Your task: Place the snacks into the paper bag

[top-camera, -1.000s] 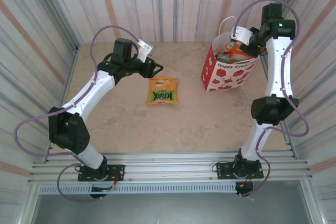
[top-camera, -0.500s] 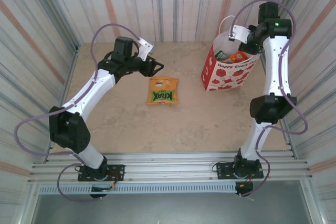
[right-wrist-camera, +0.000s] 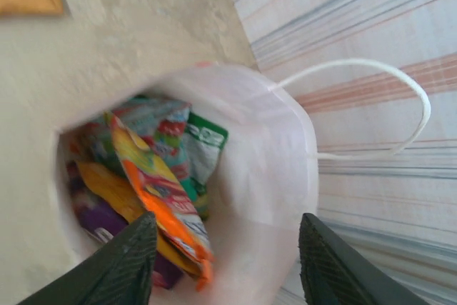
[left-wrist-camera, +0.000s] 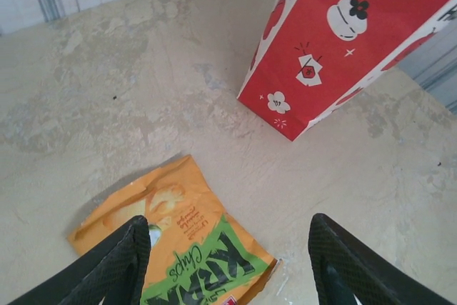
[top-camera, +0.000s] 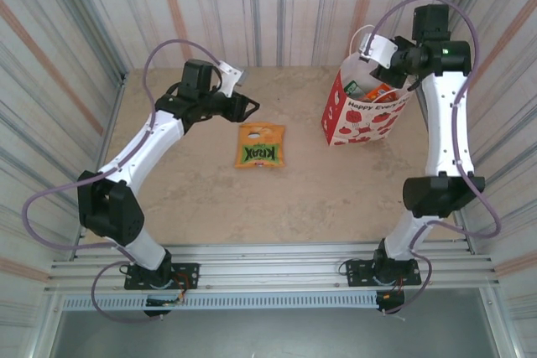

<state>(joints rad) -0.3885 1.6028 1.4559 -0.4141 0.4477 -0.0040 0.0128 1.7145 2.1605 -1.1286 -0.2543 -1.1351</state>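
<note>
An orange and green "KRAX" snack packet lies flat on the table middle. My left gripper hovers just behind it, open and empty. In the left wrist view the packet sits low between the spread fingers. The white paper bag with red apple prints stands upright at the back right. My right gripper hangs open over its mouth, holding nothing. Inside the bag several packets in orange, yellow, purple, teal and green lean together.
The bag's looped white handle arcs toward the striped back wall. Its red side panel faces the left gripper. Striped walls close in the beige table on three sides; a metal rail runs along the near edge.
My right gripper has lifted up and back out of the bag mouth, leaving an orange packet inside. The left gripper has barely shifted.
</note>
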